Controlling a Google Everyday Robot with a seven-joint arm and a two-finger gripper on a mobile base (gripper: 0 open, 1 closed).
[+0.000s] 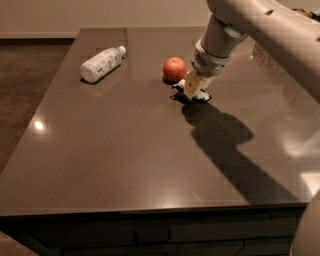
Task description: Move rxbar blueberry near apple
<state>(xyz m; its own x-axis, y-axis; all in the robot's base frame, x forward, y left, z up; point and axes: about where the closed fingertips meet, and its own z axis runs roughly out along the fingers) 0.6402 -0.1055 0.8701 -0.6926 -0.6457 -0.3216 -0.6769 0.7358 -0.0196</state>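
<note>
Dark tabletop, upper centre — gripper clamps the rxbar blueberry just right of the apple — wrapper print unreadable.

A dark, polished countertop over drawer fronts, a plain pale wall and brown carpet suggest an office break room or kitchenette, though the dim view leaves that uncertain. A plastic bottle and an apple lie on it, with the robot's gripper low beside the apple.
</note>
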